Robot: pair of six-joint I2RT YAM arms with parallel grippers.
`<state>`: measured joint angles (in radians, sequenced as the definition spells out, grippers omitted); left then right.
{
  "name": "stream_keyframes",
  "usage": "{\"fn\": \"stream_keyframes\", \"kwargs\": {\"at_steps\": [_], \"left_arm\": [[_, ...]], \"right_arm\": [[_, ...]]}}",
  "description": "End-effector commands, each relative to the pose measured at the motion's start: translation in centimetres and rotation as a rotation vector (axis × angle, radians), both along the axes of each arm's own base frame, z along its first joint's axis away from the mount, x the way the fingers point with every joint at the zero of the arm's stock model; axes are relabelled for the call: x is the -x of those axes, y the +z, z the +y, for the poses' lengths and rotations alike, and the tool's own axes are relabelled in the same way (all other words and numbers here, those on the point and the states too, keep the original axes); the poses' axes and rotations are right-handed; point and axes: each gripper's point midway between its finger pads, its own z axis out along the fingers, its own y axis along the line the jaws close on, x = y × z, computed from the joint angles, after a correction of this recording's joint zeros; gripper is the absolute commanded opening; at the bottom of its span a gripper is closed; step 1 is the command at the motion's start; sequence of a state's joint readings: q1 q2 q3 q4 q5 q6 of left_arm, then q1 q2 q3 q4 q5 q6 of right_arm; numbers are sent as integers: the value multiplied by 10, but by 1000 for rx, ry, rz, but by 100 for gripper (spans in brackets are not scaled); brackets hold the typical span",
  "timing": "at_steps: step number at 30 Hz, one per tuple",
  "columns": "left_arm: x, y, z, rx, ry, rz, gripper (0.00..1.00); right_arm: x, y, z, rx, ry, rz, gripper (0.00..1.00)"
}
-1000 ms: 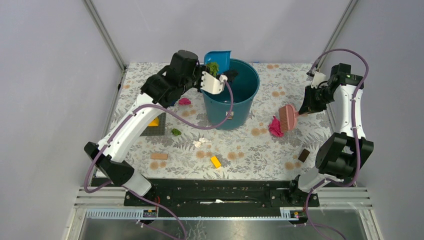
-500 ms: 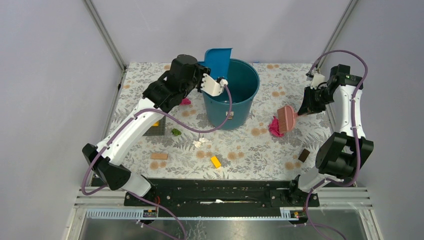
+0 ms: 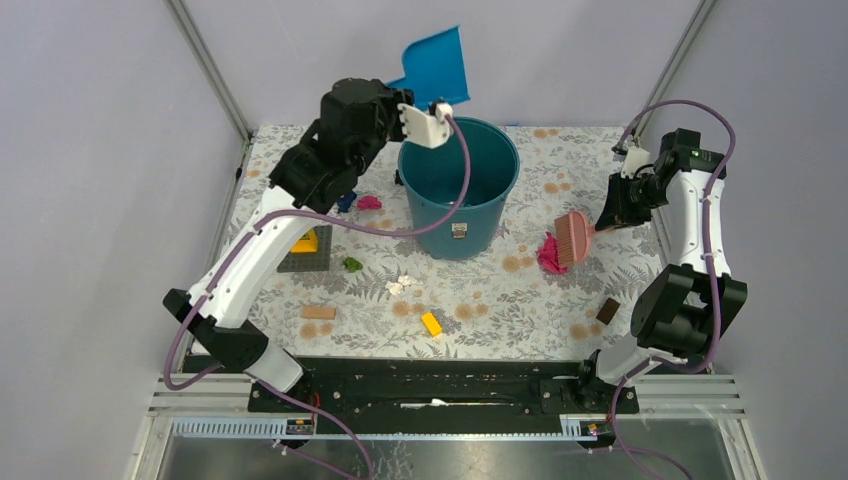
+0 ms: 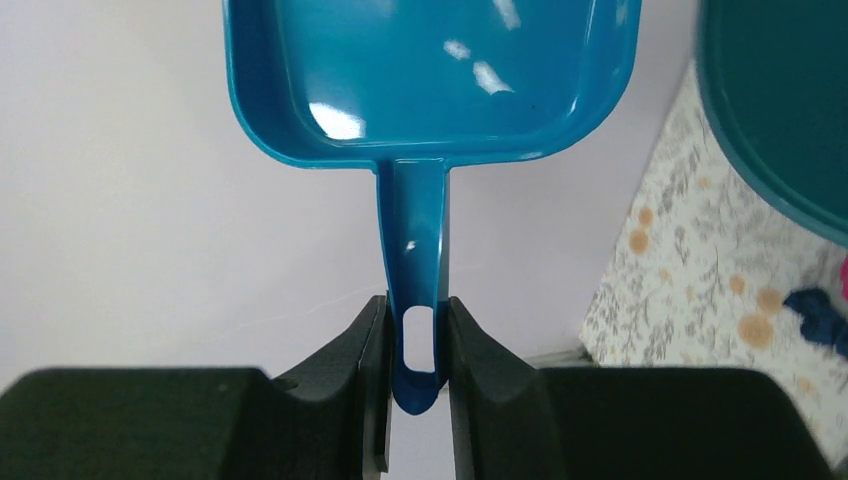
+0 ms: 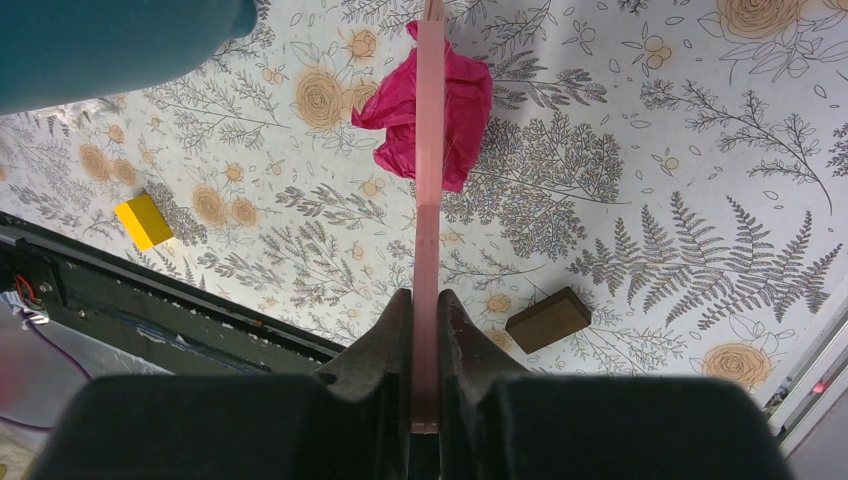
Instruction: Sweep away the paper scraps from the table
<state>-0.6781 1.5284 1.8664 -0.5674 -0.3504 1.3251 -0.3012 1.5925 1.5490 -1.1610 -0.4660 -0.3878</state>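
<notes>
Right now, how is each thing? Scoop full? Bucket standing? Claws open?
bucket, upright, open.
dustpan, held high and tilted near the bucket, nothing visible inside.
big pink wad, on the table, unswept.
brush, held right beside the big pink wad.
green wad, on the table.
white wad, on the table.
small pink wad, on the table.
dark blue wad, on the table.
left gripper, shut on dustpan.
right gripper, shut on brush.

Colours across the floral table (image 3: 500,300)

The table is a white-and-grey leafy print with orange spots. The bucket (image 3: 485,215) is teal, the dustpan (image 3: 430,65) glossy bright blue and the brush (image 3: 573,235) salmon pink. The paper scraps show as a magenta wad (image 3: 549,253), a dark blue wad (image 3: 346,201), a green wad (image 3: 352,264) and a white wad (image 3: 402,285). 1 brick (image 3: 431,323) is yellow. Of 2 blocks, the tan block (image 3: 318,312) is pale and the brown block (image 3: 607,310) is dark.
</notes>
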Motion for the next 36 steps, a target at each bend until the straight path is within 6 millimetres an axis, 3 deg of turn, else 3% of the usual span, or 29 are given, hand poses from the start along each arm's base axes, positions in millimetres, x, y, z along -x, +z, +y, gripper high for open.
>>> {"fn": "stream_keyframes", "kwargs": {"at_steps": [1,4,12,18,25,33,36], "left_arm": [[28,56,-15,326,-91,-8,0],[60,37,-38,305,-232,108,0],[163,-62,-107,123,-571,444,0],[211,-141,-124,-36,-669,723,0],[221,-188,-140,-8,-605,980,0],[214,-275,-139,-44,-322,1175,0],[211,-299,-137,-39,-197,1208,0]], "right_arm": [[-2,19,5,-16,8,-52,0],[-3,26,5,-10,12,-70,0],[-6,32,1,10,20,-85,0],[-9,42,-7,67,39,-116,0],[-16,47,-31,206,43,-159,0],[-34,46,-48,288,35,-196,0],[-38,42,-54,317,33,-196,0]]}}
